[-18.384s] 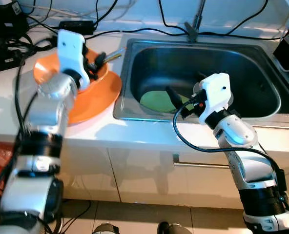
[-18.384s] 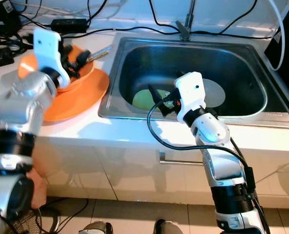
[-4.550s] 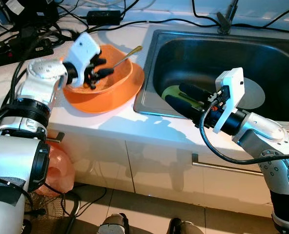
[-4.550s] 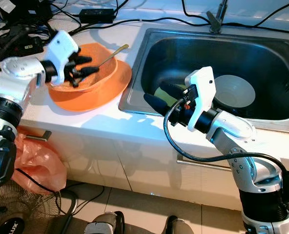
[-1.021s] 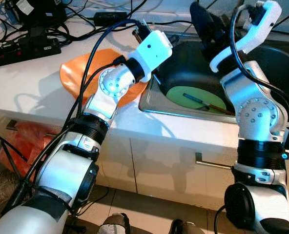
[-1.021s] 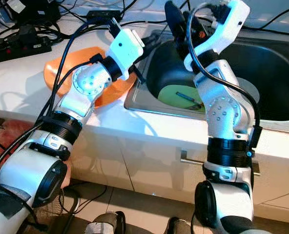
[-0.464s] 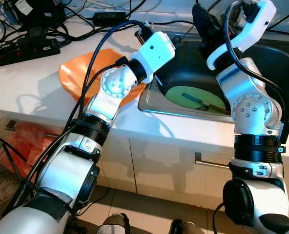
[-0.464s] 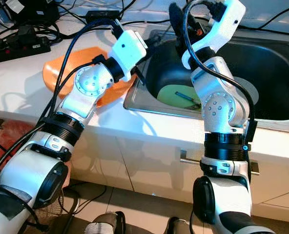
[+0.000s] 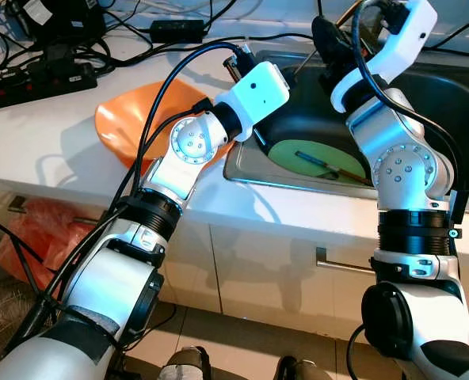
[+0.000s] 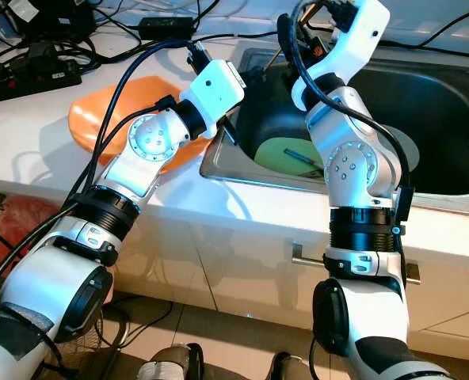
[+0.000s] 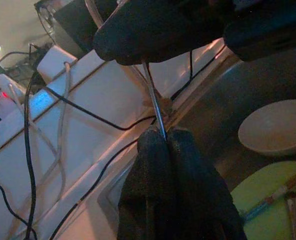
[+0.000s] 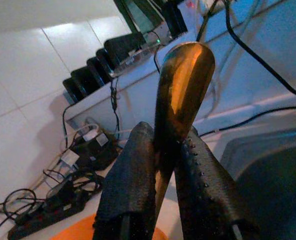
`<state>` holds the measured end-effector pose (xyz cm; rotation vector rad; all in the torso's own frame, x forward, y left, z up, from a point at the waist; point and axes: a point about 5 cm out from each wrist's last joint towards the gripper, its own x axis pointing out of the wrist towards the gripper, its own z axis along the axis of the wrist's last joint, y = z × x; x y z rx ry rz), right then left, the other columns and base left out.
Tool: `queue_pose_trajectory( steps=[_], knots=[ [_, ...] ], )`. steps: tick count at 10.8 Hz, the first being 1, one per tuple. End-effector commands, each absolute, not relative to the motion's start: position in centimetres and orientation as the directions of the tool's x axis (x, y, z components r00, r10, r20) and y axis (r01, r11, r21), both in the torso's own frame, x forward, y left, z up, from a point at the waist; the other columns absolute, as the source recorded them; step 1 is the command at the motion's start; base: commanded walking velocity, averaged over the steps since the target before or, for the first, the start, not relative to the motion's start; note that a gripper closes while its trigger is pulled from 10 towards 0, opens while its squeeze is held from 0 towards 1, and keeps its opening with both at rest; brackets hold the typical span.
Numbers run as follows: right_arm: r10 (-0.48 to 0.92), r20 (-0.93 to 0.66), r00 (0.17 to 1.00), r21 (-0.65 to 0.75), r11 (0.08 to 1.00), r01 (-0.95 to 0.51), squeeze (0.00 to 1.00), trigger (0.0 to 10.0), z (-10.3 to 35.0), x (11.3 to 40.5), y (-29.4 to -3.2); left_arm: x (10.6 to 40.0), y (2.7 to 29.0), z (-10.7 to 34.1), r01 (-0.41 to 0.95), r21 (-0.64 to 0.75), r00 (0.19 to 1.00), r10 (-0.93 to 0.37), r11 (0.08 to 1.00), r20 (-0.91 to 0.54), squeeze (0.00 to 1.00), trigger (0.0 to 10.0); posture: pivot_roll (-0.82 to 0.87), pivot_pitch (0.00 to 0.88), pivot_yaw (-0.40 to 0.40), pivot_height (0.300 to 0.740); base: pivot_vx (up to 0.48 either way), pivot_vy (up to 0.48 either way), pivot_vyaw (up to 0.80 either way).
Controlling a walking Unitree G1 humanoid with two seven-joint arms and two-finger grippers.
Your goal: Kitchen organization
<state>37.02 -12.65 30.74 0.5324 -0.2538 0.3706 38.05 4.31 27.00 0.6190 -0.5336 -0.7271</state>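
Here, both grippers are meeting above the sink [image 9: 425,170] — each pinching one golden spoon [image 12: 180,85]. The right gripper is clamping the handle; the left gripper is clamping by the bowl.

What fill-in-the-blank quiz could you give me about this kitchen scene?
1. The left end effector and right end effector both pinch one golden ____.
2. The green plate lies inside the ____.
3. The dish on the counter is coloured ____.
Missing words: spoon; sink; orange.
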Motion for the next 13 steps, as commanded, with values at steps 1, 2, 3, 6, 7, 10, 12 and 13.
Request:
queue_pose_trajectory(
  steps=[1,2,3,6,7,10,12,13],
  knots=[
    [0.118,0.185,0.976,0.461,0.866,-0.192,0.0,0.0,28.6,38.0,-15.7,37.6,4.3,28.4,0.389,0.706,0.599,-0.745,0.592,0.294,0.0,0.0,0.06,0.103,0.038,0.74,0.0,0.0,0.0],
    [0.102,0.167,0.981,0.475,0.863,-0.171,0.0,0.0,28.4,38.0,-16.0,37.6,4.3,28.4,0.377,0.711,0.604,-0.739,0.594,0.298,0.0,0.0,0.06,0.104,0.036,0.74,0.0,0.0,0.0],
    [0.095,0.162,0.982,0.484,0.86,-0.163,0.0,0.0,28.3,38.1,-16.1,37.6,4.4,28.4,0.371,0.713,0.607,-0.736,0.595,0.298,0.0,0.2,0.06,0.104,0.036,0.74,0.0,0.0,0.0],
    [0.057,0.16,0.986,0.482,0.867,-0.128,0.0,0.0,28.3,38.2,-16.6,37.9,4.6,28.4,0.389,0.669,0.627,-0.714,0.634,0.312,1.0,10.0,0.06,0.101,0.035,0.74,0.0,0.0,0.0],
    [0.034,0.171,0.985,0.46,0.881,-0.11,0.0,0.0,28.4,38.1,-17.0,37.7,4.4,28.3,0.41,0.659,0.617,-0.724,0.631,0.309,1.0,10.0,0.07,0.101,0.034,0.74,0.0,0.0,0.0],
    [-0.02,0.234,0.972,0.318,0.946,-0.057,0.0,0.0,28.7,37.9,-18.0,37.2,3.8,28.2,0.515,0.591,0.569,-0.763,0.622,0.307,1.0,10.0,0.07,0.099,0.031,0.74,0.0,0.0,0.0],
    [-0.011,0.279,0.96,0.064,0.998,-0.007,0.0,0.0,28.5,38.0,-18.5,37.2,3.7,27.9,0.602,0.501,0.565,-0.775,0.622,0.284,1.0,10.0,0.07,0.093,0.032,0.74,0.0,0.0,0.0],
    [0.074,0.256,0.964,-0.101,0.994,-0.05,0.0,0.0,27.5,38.1,-17.9,37.3,3.4,27.1,0.687,0.403,0.566,-0.793,0.604,0.224,1.0,10.0,0.08,0.09,0.032,0.74,0.0,0.0,0.0]
  ],
)
